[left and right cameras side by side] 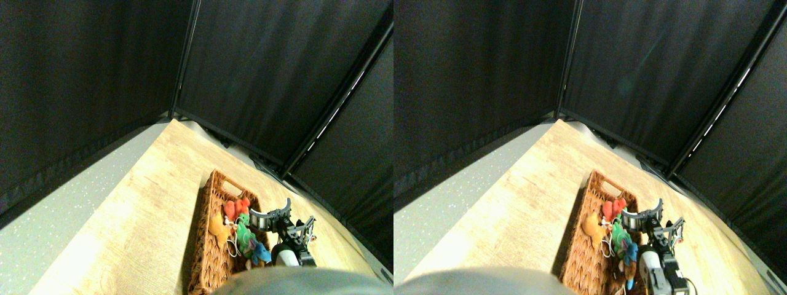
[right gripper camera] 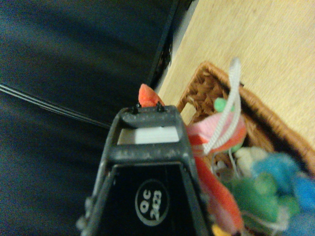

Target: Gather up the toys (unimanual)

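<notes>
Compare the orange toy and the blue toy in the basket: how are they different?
The orange toy lies against the left wall of the wicker basket, away from the pincer; the blue toy lies on the right side, closer to the camera and just below the pincer. Their colours differ. Both are small plush toys lying inside the basket.
</notes>
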Controlling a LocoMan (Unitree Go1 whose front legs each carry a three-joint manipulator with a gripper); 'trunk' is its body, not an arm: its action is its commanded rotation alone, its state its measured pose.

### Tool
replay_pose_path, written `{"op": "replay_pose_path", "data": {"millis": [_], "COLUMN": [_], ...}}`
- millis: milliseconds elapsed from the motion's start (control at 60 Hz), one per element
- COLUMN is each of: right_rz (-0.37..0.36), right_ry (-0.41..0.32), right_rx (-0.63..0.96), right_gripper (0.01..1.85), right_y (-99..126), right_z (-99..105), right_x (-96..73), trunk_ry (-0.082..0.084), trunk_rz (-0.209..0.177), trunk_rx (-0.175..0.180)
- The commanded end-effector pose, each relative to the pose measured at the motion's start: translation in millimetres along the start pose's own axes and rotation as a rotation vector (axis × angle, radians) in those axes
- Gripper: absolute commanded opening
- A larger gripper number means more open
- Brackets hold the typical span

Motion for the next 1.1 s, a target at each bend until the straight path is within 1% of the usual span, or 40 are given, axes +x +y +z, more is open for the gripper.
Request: {"op": "replay_pose_path", "data": {"millis": [17,67,100,133,150,167,183,217,250,300,333,350,383,483,533,583,667,733,783,817,850,867,950,967,1000,1083,1100], "right_rz": [0.058,0.058,0.057,0.057,0.054,0.046,0.046,0.041,0.037,0.021,0.011,0.011,0.013,0.003,0.001,-0.002,-0.006,-0.019,-0.022,-0.018,-0.017,-0.006,-0.018,-0.016,-0.018,-0.015,-0.014], "right_ry": [-0.063,-0.066,-0.076,-0.082,-0.097,-0.135,-0.135,-0.186,-0.199,-0.285,-0.315,-0.315,-0.316,-0.379,-0.386,-0.416,-0.435,-0.463,-0.469,-0.457,-0.452,-0.444,-0.444,-0.444,-0.441,-0.448,-0.448], "right_rx": [0.011,0.008,0.014,0.016,0.016,-0.004,-0.004,-0.003,0.007,-0.004,0.002,0.002,0.002,-0.009,-0.009,0.005,0.016,0.021,0.033,0.052,0.06,0.098,0.099,0.096,0.107,0.133,0.162], "right_gripper": [1.2,1.17,1.08,1.08,1.08,1.08,1.08,1.06,1.06,1.08,1.08,1.08,1.07,1.04,1.05,1.04,1.05,1.07,1.09,1.07,1.06,1.0,1.01,0.99,1.03,1.04,1.05], "right_y": [6,4,1,0,-3,-6,-6,-11,-13,-21,-25,-25,-29,-45,-48,-57,-65,-77,-82,-88,-89,-95,-101,-102,-105,-110,-113], "right_z": [14,19,26,28,33,40,40,48,52,67,74,74,81,104,108,115,119,123,124,125,125,124,119,117,114,109,107], "right_x": [-1.2,-0.7,-0.4,-0.3,-0.2,-0.7,-0.7,-2.5,-3.7,-8.0,-10.9,-10.9,-12.3,-23.1,-25.1,-32.9,-39.4,-47.3,-49.8,-52.9,-53.7,-56.8,-62.1,-64.0,-67.5,-73.9,-76.7], "trunk_ry": [0.001,0.005,0.009,0.013,0.015,0.017,0.02,0.022,0.027,0.034,0.037,0.039,0.043,0.056,0.057,0.064,0.072,0.078,0.081,0.083,0.085,0.085,0.09,0.092,0.093,0.096,0.096], "trunk_rz": [-0.009,-0.017,-0.023,-0.03,-0.036,-0.039,-0.045,-0.051,-0.063,-0.076,-0.085,-0.091,-0.097,-0.121,-0.127,-0.14,-0.151,-0.157,-0.16,-0.162,-0.164,-0.164,-0.167,-0.168,-0.169,-0.171,-0.171], "trunk_rx": [0.015,0.026,0.033,0.042,0.049,0.053,0.059,0.065,0.076,0.088,0.097,0.103,0.109,0.137,0.144,0.157,0.173,0.184,0.188,0.191,0.194,0.195,0.199,0.199,0.2,0.2,0.2]}}
